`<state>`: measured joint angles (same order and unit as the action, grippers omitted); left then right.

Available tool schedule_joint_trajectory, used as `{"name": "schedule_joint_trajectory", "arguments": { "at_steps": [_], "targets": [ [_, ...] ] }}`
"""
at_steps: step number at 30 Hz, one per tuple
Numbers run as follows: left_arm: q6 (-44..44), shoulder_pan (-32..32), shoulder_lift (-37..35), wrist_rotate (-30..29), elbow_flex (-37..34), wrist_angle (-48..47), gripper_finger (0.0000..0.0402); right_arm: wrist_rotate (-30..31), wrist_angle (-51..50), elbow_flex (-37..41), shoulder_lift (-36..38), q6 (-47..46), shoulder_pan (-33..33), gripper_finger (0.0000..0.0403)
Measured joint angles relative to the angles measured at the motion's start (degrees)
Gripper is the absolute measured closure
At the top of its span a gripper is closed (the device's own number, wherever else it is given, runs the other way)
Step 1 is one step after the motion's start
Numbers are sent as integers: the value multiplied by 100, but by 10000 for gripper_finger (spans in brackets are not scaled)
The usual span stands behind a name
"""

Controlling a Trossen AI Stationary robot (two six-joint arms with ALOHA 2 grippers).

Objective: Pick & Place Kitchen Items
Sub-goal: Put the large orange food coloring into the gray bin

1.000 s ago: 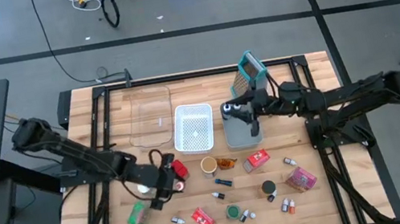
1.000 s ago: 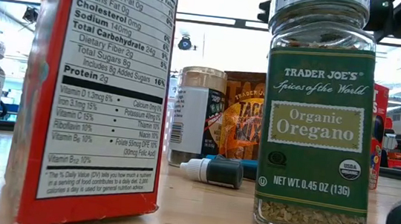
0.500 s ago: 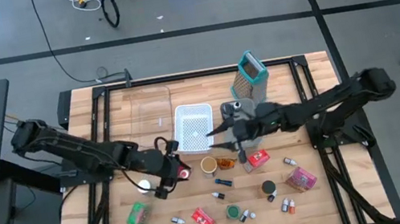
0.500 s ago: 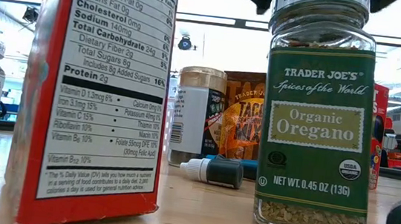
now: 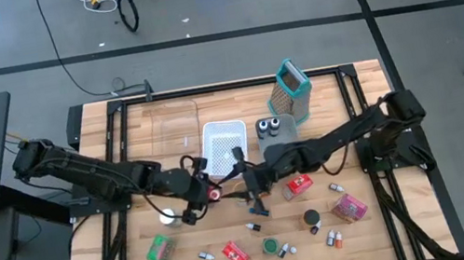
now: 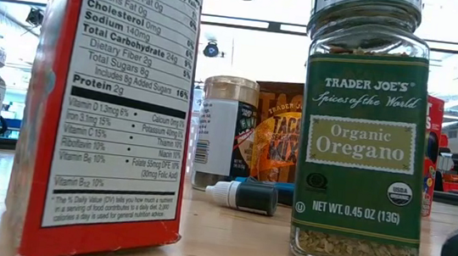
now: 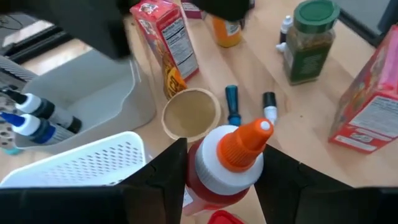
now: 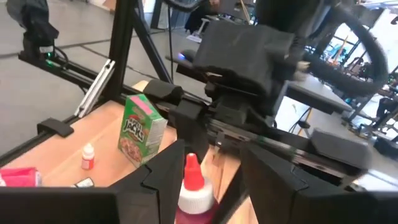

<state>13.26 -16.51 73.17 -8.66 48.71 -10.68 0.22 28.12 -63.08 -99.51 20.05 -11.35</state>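
Observation:
A red sauce bottle (image 7: pixel 225 162) with a white collar and an orange tip hangs above the table's middle, with my left gripper (image 5: pixel 205 191) shut on it. My right gripper (image 5: pixel 244 182) is open just to the bottle's right, fingers pointing at it; the right wrist view shows the bottle (image 8: pixel 191 190) ahead between its fingers, untouched. A tan-topped spice jar stands upright on the table below them. Loose kitchen items lie along the near side: a green packet (image 5: pixel 159 249), a red packet (image 5: pixel 235 254), a pink packet (image 5: pixel 349 209), a green jar (image 5: pixel 272 247) and tiny bottles. My left gripper pinches the bottle's red body (image 7: pixel 200 190), just below the white collar, between its two fingers. The fingers come from the table's left, slanting down, and lie along the bottle. The bottle is lifted clear, its orange tip (image 7: pixel 256 134) pointing up.
A white basket (image 5: pixel 223 146), a grey bin (image 5: pixel 266 153) holding two small bottles, a clear bin (image 5: pixel 174 130) and a teal-topped grater (image 5: pixel 290 90) stand at the back. A red box (image 5: pixel 298 185) lies right of the grippers, a white round thing (image 5: pixel 169 218) near the left arm.
My right gripper has swung from the grey bin toward the table's left and near side, rolling as it went, and now faces the bottle. My left gripper has risen a little with the bottle and drifted toward the right.

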Motion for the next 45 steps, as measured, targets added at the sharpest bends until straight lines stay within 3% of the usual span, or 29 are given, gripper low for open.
{"name": "schedule_joint_trajectory", "arguments": {
  "at_steps": [9,18,22,33,39,45],
  "targets": [
    [45,30,2,-527,2,289,239,59,0,-113,-294,209,11,234],
    [-66,245,7,-521,2,540,239,343,5,-117,-290,299,52,236],
    [-59,249,7,-545,2,508,239,874,-35,-117,-290,317,65,256],
    [-62,251,7,-549,0,497,233,884,-88,-117,-288,319,111,360],
    [-81,251,7,-569,-2,494,236,920,-103,-117,-286,315,111,358],
    [-79,241,4,-555,2,561,195,1017,-184,-115,-283,286,122,356]
  ]
}}
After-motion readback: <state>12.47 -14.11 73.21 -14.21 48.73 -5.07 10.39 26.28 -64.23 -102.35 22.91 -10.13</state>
